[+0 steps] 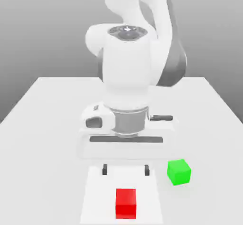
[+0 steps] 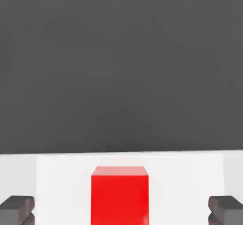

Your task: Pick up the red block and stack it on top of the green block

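Exterior view: the gripper (image 1: 125,170) hangs above the white table (image 1: 42,124) with its 2 dark fingertips (image 1: 105,170) spread wide and nothing between them, so it is open and empty. The red block (image 1: 126,203) rests on the table below the fingers and roughly centred on the gap between them, a little nearer the camera than the tips, not touching either. The green block (image 1: 179,172) sits on the table off to the exterior view's right of the gripper, near the right fingertip but apart from it, and well clear of the red block. From the hand view the red block (image 2: 119,195) lies midway between the 2 finger pads (image 2: 17,210), with table showing on both sides of it. As a judgement, the cube looks rigid and light, with flat matte faces that should not slip much; the sensible hold is on 2 opposite vertical faces, pads square to them and near mid-height, so it stays level for stacking. A corner grip could twist it as the fingers shut.
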